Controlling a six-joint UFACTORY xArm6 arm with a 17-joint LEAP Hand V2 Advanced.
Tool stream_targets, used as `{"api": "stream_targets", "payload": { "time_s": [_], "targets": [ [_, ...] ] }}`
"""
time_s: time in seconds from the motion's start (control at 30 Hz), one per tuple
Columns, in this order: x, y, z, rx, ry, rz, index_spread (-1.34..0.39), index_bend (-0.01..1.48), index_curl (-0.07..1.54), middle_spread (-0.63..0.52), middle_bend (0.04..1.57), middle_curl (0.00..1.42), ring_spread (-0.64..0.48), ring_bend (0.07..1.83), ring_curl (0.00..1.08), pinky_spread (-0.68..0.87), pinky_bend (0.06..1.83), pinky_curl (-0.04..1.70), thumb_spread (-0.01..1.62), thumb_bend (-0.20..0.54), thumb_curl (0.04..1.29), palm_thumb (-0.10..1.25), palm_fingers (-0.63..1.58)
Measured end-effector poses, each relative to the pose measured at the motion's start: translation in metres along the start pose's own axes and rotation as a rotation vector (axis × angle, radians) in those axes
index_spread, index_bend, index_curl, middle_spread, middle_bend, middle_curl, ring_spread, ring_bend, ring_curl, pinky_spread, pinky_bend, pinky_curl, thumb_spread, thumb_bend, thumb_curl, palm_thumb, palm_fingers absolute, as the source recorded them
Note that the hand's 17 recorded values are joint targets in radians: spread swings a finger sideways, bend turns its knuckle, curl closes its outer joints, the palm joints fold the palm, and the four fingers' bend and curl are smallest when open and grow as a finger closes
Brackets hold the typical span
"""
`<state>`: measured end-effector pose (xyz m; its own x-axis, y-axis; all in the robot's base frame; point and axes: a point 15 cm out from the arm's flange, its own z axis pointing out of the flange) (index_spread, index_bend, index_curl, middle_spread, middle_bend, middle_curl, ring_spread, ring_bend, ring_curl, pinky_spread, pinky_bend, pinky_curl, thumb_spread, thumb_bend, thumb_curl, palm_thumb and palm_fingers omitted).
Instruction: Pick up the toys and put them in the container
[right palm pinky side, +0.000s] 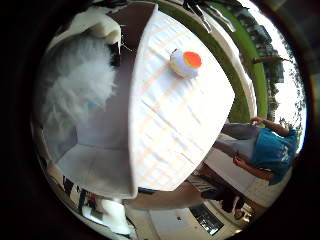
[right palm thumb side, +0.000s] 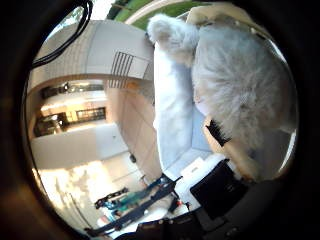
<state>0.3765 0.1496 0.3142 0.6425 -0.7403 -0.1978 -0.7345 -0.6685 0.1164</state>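
White, long-piled fur: a plush toy (right palm pinky side: 75, 85), upper left of the little-finger-side frame, lying inside a pale fabric container (right palm pinky side: 92, 165) and close against its inner wall. The container's floor shows bare at the lower left of that frame.

Right of it, a surface (right palm pinky side: 175, 135) covered by a white cloth with faint orange checks; the container stands at the cloth's edge, touching it.

On the cloth, upper centre of the frame, a small round toy (right palm pinky side: 185, 62), whitish with an orange-and-yellow patch, well apart from the container.

Behind the surface, a strip of green grass (right palm pinky side: 247, 75) curves along the upper right. At the right edge, a person in a blue top, touching none of the items.

Thumb-side frame: a building front with dark windows (right palm thumb side: 75, 117) at the left, pale paving below it. Centre, the container's white wall. Right, the same plush toy fills much of the view, so it lies close to the palm. Lower right, black and cream parts of the robot hand (right palm thumb side: 220, 187) beside the fur; whether its fingers are spread or closed on the fur cannot be told.
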Motion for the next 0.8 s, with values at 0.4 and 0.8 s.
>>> {"api": "stream_targets", "payload": {
  "time_s": [0.4,0.8],
  "targets": [
    [0.061,0.006,-0.079,0.131,0.054,-0.026,-0.47,0.15,0.31,0.09,0.15,0.37,0.3,0.43,0.35,0.47,0.76,0.41,1.08,-0.033,0.46,0.79,-0.05],
    [0.047,-0.007,-0.076,0.076,0.024,-0.097,-0.44,0.15,0.25,0.08,0.17,0.32,0.3,0.41,0.33,0.48,0.72,0.36,1.1,-0.061,0.35,0.56,-0.03]
  ]
}}
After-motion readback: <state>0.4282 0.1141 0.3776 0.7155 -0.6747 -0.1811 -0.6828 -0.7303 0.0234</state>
